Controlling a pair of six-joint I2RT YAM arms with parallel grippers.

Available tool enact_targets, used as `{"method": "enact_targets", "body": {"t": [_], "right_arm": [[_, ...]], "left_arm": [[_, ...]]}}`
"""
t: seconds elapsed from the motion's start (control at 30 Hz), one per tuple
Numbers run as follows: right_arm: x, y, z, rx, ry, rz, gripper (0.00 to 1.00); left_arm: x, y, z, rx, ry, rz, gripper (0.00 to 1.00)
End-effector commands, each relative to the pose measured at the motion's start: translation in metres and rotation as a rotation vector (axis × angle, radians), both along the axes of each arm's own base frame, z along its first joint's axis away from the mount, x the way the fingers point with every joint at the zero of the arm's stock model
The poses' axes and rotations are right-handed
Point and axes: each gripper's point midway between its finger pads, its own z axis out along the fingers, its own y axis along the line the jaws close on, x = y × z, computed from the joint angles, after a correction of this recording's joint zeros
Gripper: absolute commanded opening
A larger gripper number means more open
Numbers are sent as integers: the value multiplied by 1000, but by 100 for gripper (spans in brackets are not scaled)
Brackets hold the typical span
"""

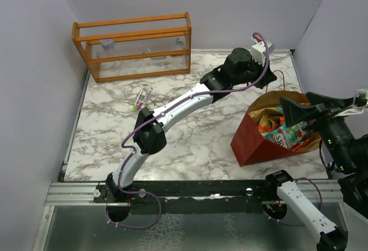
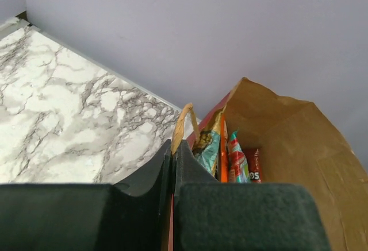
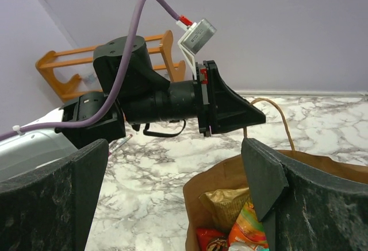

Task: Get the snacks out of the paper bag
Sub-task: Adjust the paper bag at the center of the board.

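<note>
Left gripper [image 2: 173, 147] was clamped on the far handle of the bag [image 1: 250, 142], seemingly to hold its mouth open, while right gripper [image 3: 175, 150] hung spread wide above the snacks [image 1: 282, 133] packed inside, placed to dip in.

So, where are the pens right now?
In the top view, the pens lie on the left half of the table, just in front of the wooden rack.

Only 2 scraps of print can be read: white letters "OS", the tail of a longer word, on a red packet [image 2: 255, 169] inside the paper bag [image 2: 299, 147], and a large "S" that starts a word on a teal and white one. Lettering on the other packets [image 1: 282, 133] is too small and blurred to make out.
</note>
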Motion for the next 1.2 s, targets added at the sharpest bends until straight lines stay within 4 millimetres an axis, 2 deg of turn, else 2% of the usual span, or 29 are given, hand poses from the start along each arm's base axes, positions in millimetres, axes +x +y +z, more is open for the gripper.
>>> {"method": "enact_targets", "body": {"t": [0.0, 0.1, 0.27, 0.4, 0.63, 0.73, 0.9, 1.07, 1.17], "right_arm": [[0, -7, -14, -3, 49, -37, 99], [5, -5, -25, 1, 86, -39, 99], [20, 4, -47, 17, 162, -25, 99], [35, 12, -68, 24, 232, -12, 99], [58, 20, -91, 33, 312, -24, 99], [70, 17, -106, 52, 364, -73, 99], [90, -1, -131, 121, 479, -250, 99], [100, -12, -129, 133, 473, -331, 98], [110, -9, -127, 127, 438, -323, 98]], "left_arm": [[20, 25, 38, -60, -17, 59, 0], [32, 49, 48, -61, -5, 116, 0], [51, 99, 52, -60, 35, 231, 0], [59, 137, 47, -64, 84, 299, 0], [61, 199, 45, -71, 131, 407, 0], [55, 216, 51, -81, 129, 426, 0], [47, 231, 49, -73, 141, 447, 0], [43, 239, 46, -55, 152, 464, 0], [40, 240, 44, -55, 161, 461, 0]]}}
